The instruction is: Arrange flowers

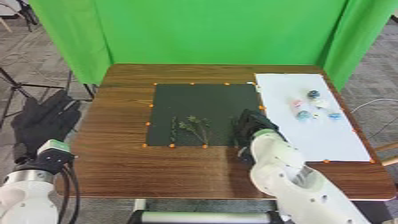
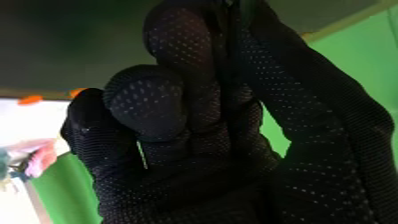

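Over on the brown worktop [image 1: 120, 170] lies a dark mat [image 1: 202, 95], with orange markers [image 1: 173, 146] dotted around its border. On the mat, towards the near edge and around the middle, I can see green sprigs [image 1: 195, 125] whose heads branch out at the far end, their thin stems running towards the robot. Just left of them, still on the mat, is a slim green stem [image 1: 173, 131], lying lengthwise. To the right of the mat stretches a white sheet [image 1: 329, 142], and on it, across from the mat's right edge, small blooms sit in a loose group: a dark blue flower [image 1: 313, 94] farthest back, a pink flower [image 1: 298, 104] on the side nearest the mat, a pale cream flower [image 1: 321, 103], and two light blue ones, the first [image 1: 304, 115] closer to the mat than the second [image 1: 335, 116]. The right robot hand [image 1: 255, 125] is at the mat's right edge, between the sprigs and the blooms; I can't tell whether it is gripping anything. The left robot hand [image 1: 46, 117] is well out to the left of the mat, past the worktop's side, open with its fingers stretched out. Beyond the mat, behind the worktop, hangs a bright green curtain [image 1: 213, 32].
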